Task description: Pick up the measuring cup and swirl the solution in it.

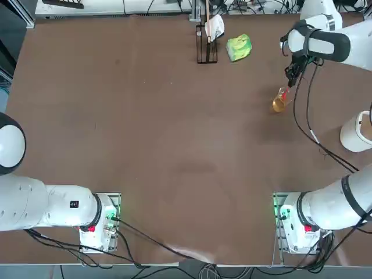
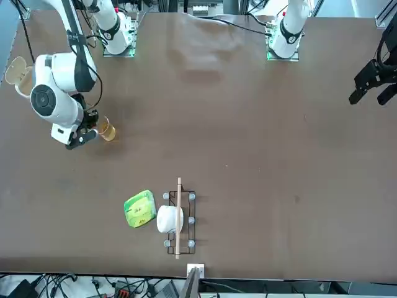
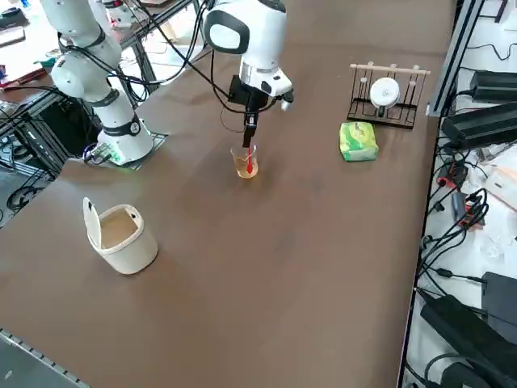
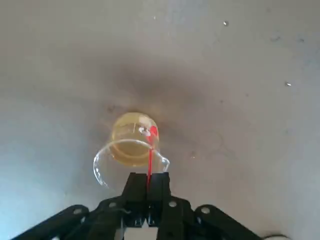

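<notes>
The measuring cup (image 4: 131, 150) is a small clear vessel with a spout and a red stirring stick in it, and the orange-amber solution (image 4: 133, 153) fills its lower part. My right gripper (image 4: 148, 186) is shut on the stirring stick, which is pinched between the two black fingers. In the top view the cup (image 1: 281, 103) is just below the gripper (image 1: 287, 86), at the table's far right. The right side view shows the cup (image 3: 245, 162) under the gripper (image 3: 249, 144), at or just above the table; I cannot tell which. The front view has the cup (image 2: 107, 130) beside the gripper (image 2: 89, 132).
A larger white cup (image 1: 356, 132) (image 3: 121, 236) stands near the right edge, closer to my base. A green lumpy thing (image 1: 239, 47) (image 3: 358, 141) and a wire rack (image 1: 206, 43) (image 3: 386, 95) holding a white object sit at the far edge.
</notes>
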Tool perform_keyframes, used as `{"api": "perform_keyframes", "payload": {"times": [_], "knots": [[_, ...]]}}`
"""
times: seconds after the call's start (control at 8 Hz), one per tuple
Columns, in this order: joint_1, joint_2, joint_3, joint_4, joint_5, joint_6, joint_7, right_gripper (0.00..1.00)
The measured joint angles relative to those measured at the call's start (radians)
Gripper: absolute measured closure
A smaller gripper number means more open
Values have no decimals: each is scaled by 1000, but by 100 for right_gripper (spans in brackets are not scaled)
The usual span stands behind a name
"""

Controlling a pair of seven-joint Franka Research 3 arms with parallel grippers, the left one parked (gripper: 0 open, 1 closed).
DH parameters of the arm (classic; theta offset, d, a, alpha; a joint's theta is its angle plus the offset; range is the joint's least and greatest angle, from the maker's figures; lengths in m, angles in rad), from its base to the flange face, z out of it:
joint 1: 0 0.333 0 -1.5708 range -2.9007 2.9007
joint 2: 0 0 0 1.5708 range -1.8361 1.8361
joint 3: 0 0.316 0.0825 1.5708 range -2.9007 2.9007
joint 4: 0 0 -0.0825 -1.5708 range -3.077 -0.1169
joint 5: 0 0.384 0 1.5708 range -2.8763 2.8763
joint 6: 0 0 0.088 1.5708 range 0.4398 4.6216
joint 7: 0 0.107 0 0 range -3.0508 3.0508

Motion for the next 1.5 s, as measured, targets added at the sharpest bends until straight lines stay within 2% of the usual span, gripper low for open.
{"api": "perform_keyframes", "payload": {"times": [0.75, 1.5], "knots": [[79, 16, 8, -14, 4, 6, 221, 97], [99, 11, 8, -39, -1, 1, 353, 97]]}}
